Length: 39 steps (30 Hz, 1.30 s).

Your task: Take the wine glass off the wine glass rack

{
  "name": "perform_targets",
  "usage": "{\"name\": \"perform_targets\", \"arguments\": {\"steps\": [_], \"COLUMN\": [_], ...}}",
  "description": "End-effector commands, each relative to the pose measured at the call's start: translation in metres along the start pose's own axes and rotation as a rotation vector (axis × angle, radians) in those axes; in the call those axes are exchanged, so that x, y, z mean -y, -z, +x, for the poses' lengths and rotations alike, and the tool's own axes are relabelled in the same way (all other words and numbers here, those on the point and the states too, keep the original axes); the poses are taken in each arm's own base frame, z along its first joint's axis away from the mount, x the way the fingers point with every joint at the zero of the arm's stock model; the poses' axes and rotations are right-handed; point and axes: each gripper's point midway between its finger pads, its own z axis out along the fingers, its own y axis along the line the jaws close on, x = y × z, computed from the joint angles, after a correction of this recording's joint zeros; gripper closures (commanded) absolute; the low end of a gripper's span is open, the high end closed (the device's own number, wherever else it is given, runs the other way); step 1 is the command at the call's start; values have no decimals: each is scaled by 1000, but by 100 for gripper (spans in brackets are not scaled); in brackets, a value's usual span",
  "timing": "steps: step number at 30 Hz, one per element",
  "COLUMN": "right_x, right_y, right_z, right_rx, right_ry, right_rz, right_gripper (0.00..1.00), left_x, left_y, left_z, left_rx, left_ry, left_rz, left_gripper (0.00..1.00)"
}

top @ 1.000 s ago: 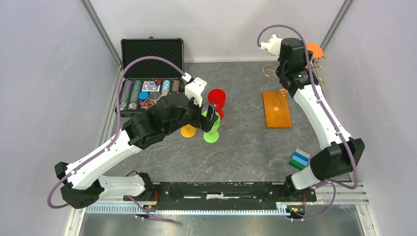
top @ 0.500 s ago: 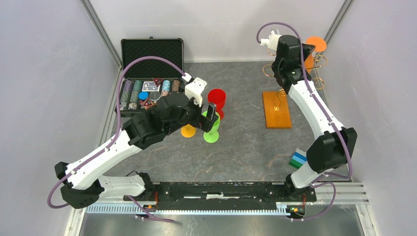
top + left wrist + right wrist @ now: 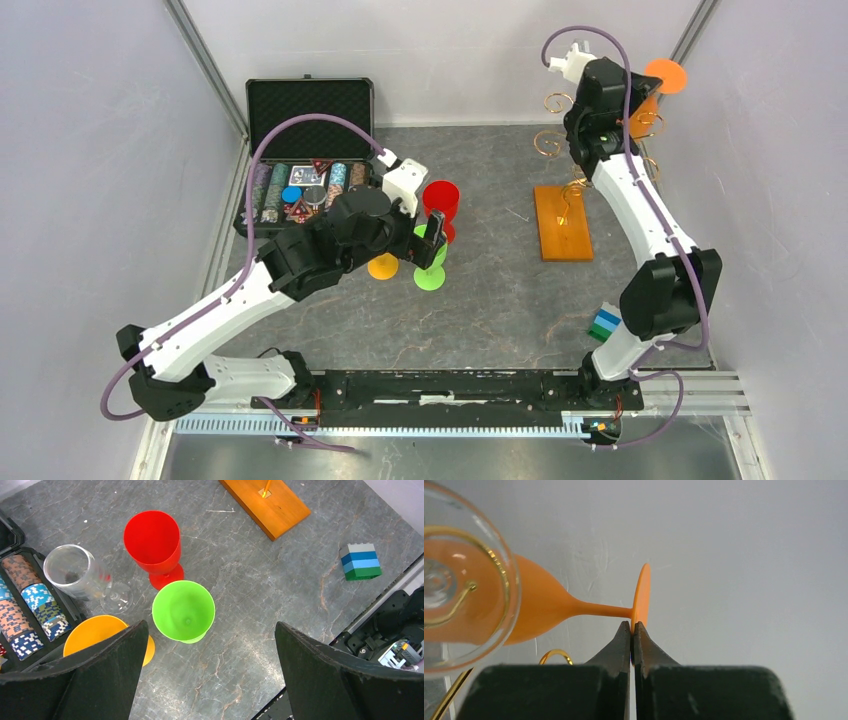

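The orange wine glass (image 3: 544,610) lies sideways in the air, its round foot (image 3: 642,597) edge-on. My right gripper (image 3: 632,628) is shut on the lower rim of that foot. In the top view the foot (image 3: 665,77) shows at the back right, beside the right wrist, above and right of the gold curls (image 3: 548,143) of the wine glass rack. The rack's wooden base (image 3: 562,222) sits on the table below. My left gripper (image 3: 210,675) is open over the table, holding nothing, above a green goblet (image 3: 183,611).
A clear glass bowl (image 3: 454,580) fills the left of the right wrist view, gold wire (image 3: 555,653) beside it. Around the green goblet stand a red goblet (image 3: 152,537), a yellow-orange one (image 3: 95,635) and a clear glass (image 3: 75,572). The open chip case (image 3: 300,150) is back left, stacked bricks (image 3: 608,325) front right.
My right arm has risen and swung toward the back right corner, carrying the orange wine glass away from the rack's curls. The left arm has barely shifted.
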Motion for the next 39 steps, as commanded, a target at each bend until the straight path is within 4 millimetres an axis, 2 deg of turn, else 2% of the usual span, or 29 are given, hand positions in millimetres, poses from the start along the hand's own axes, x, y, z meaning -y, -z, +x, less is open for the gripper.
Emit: {"name": "perform_targets", "arguments": {"steps": [1, 6, 11, 20, 24, 28, 32, 37, 39], "right_x": [47, 70, 90, 142, 163, 164, 155, 133, 121], "right_y": [-4, -7, 0, 28, 45, 67, 93, 144, 167], "right_z": [9, 23, 39, 58, 55, 48, 27, -2, -15], "right_rx": [-51, -118, -183, -157, -48, 57, 260, 551, 663], "right_ry": [-175, -306, -424, -690, -865, -955, -1119, -1270, -1282], "right_rz": [137, 219, 308, 360, 310, 207, -4, -318, -449], "right_gripper": [100, 100, 100, 100, 100, 100, 100, 100, 100], "left_x": [-4, -6, -7, -5, -2, -2, 1, 2, 3], "left_y": [4, 5, 7, 5, 6, 9, 16, 29, 36], "left_z": [-24, -25, -27, -28, -30, -33, -41, -56, -63], "left_rx": [67, 73, 80, 83, 93, 111, 147, 217, 250], "left_ry": [-17, -13, -10, 4, 18, 37, 51, 85, 112], "left_rz": [-17, -29, -34, -25, -15, -9, 16, 36, 49], "left_gripper": [0, 0, 0, 0, 0, 0, 0, 0, 0]}}
